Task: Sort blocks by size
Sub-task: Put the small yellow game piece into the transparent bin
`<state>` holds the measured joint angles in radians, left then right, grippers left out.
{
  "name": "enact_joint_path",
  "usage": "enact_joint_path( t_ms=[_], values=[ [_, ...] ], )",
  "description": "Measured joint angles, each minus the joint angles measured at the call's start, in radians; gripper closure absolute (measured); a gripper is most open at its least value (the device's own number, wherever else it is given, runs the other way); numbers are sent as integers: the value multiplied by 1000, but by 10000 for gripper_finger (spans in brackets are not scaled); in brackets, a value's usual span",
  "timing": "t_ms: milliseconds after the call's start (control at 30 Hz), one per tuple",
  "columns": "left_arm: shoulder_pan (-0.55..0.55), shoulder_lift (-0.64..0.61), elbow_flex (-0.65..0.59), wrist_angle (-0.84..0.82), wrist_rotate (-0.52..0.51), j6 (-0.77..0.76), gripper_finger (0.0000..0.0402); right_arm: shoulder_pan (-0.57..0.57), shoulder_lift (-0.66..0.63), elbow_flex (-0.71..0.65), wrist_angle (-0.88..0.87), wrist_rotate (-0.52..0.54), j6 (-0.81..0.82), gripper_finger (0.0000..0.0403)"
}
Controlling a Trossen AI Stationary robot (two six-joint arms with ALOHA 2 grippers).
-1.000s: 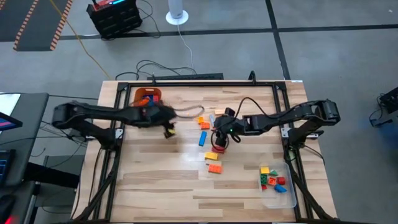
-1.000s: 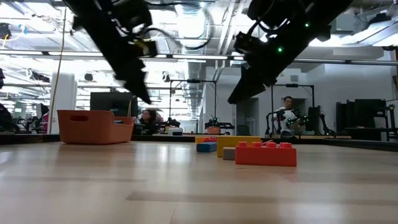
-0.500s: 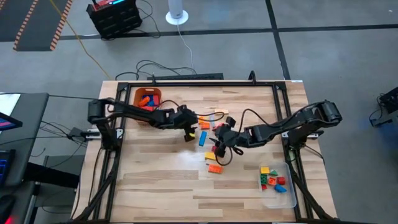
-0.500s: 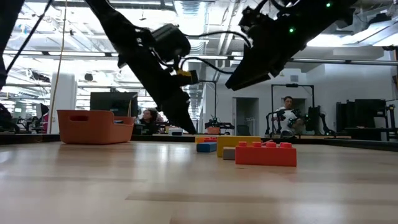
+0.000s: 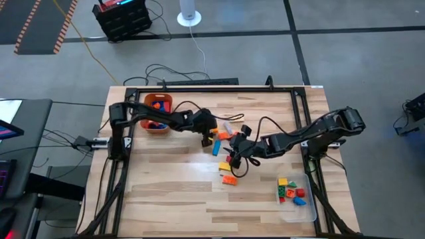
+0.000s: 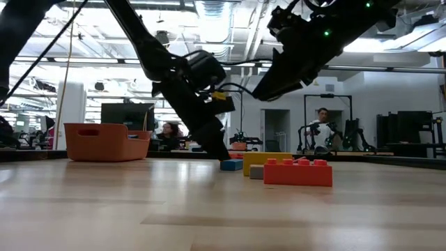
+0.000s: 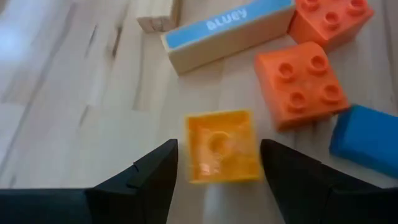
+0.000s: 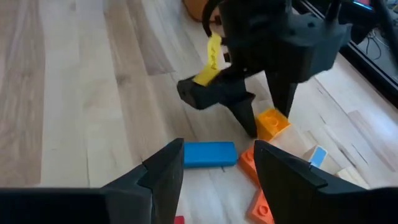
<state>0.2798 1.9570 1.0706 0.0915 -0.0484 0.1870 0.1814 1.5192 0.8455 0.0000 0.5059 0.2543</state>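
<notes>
While the left gripper (image 5: 207,141) has come in from the orange bin (image 5: 157,105) side toward the centre since a second ago, we see from above that it now sits low over the loose blocks (image 5: 222,139) mid-table. The right gripper (image 5: 233,158) hangs just right of it, above the orange and red bricks (image 5: 228,172). Sorted small blocks lie in the clear tray (image 5: 297,207) at the near right corner.

In the low view, the left arm has dropped to the blue brick (image 6: 231,164).

In the left wrist view, its fingers (image 7: 151,176) stand open either side of a small yellow-orange block (image 7: 221,145); a tan block (image 7: 227,32) beyond reads "BLUEY".

In the right wrist view, its jaws are open and empty over a blue block (image 8: 209,154).
</notes>
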Motion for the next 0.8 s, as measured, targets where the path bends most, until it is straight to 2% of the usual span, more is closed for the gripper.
enact_joint_path(
  t_ms=[267,333,467,500,667,733,800],
  values=[
    [0,23,13,31,1,26,183,0,0,0,-1,-1,-9,180],
    [0,23,13,23,1,14,203,0,0,0,-3,-2,-12,180],
    [-2,13,14,-10,-2,-6,270,0,0,0,-9,-3,-25,180],
    [-2,7,14,-24,-4,-6,273,0,0,0,-9,-3,-41,180],
    [-10,-73,8,-144,-4,38,273,37,0,0,-13,0,-250,180],
    [-6,-124,9,-192,50,53,273,65,0,0,-3,30,-379,180],
    [2,-176,10,-224,146,64,273,92,0,0,19,71,-542,180]
  ],
)
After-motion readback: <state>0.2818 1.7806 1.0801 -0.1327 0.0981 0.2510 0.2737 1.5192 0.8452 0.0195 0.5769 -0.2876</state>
